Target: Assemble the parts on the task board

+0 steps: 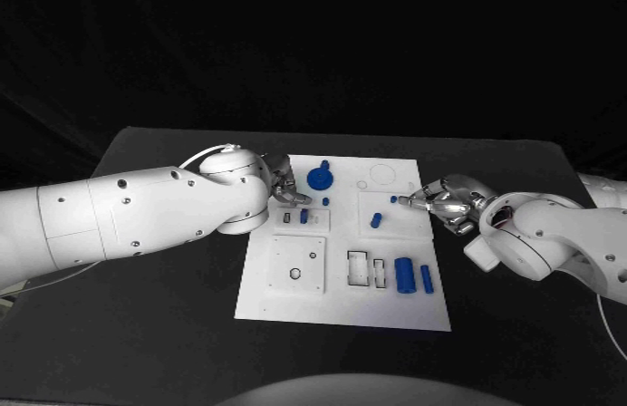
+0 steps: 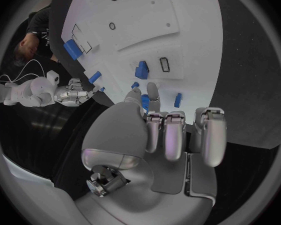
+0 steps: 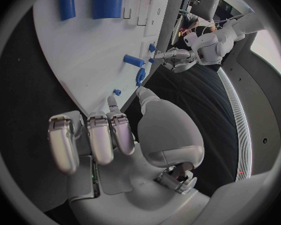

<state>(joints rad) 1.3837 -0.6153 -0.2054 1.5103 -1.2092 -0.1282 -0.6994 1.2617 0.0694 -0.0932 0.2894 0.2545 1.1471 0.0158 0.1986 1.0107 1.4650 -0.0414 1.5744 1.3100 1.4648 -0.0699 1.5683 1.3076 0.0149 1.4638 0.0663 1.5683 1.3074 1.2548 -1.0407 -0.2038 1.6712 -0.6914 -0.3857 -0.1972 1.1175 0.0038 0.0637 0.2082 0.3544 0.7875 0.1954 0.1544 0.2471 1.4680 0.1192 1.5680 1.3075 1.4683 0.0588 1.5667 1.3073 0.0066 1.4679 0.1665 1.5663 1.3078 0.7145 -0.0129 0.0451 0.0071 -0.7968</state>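
Left robot hand (image 1: 280, 191) over the task board (image 1: 343, 299), fingers curled and holding nothing. Right robot hand (image 1: 442, 199) at the board's right edge, fingers curled, apparently grasping nothing.

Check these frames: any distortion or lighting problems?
Head view: dark surround, task board evenly lit, edges straight. Left wrist view: fisheye curves the board's edges; left hand sharp. Right wrist view: same bending; right hand sharp.
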